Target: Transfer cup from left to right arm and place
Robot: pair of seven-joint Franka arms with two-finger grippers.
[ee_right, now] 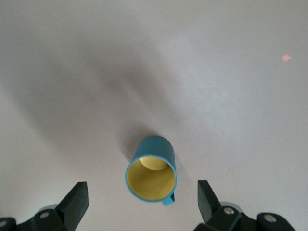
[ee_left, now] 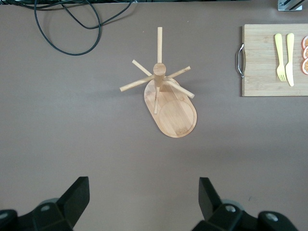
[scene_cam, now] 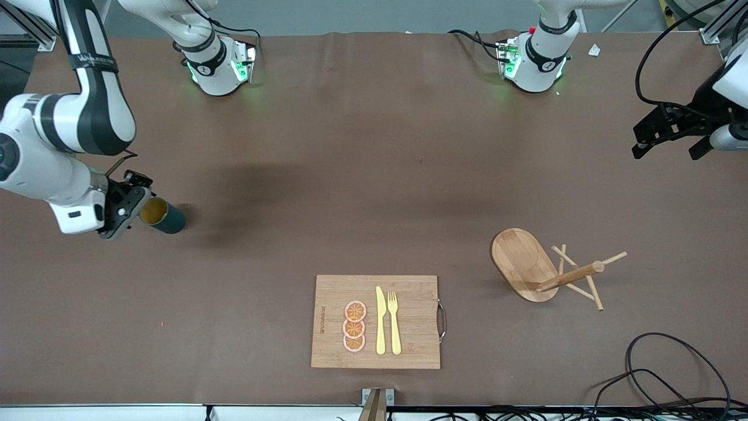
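Both grippers hang with jaws spread and empty: the right gripper (scene_cam: 125,213) at mid-left of the frame just above the cup (scene_cam: 162,215) on the surface (scene_cam: 374,175), the left gripper (scene_cam: 666,143) at upper right.

A small dark teal-green ribbed mug with a mustard-yellow inside (scene_cam: 162,215) (ee_right: 152,172) stands upright on the brown table, toward the right arm's end.

A matt brown cover (scene_cam: 374,175) is seen on the table; the peg rack (scene_cam: 546,272) and board (scene_cam: 409,327) look wooden.
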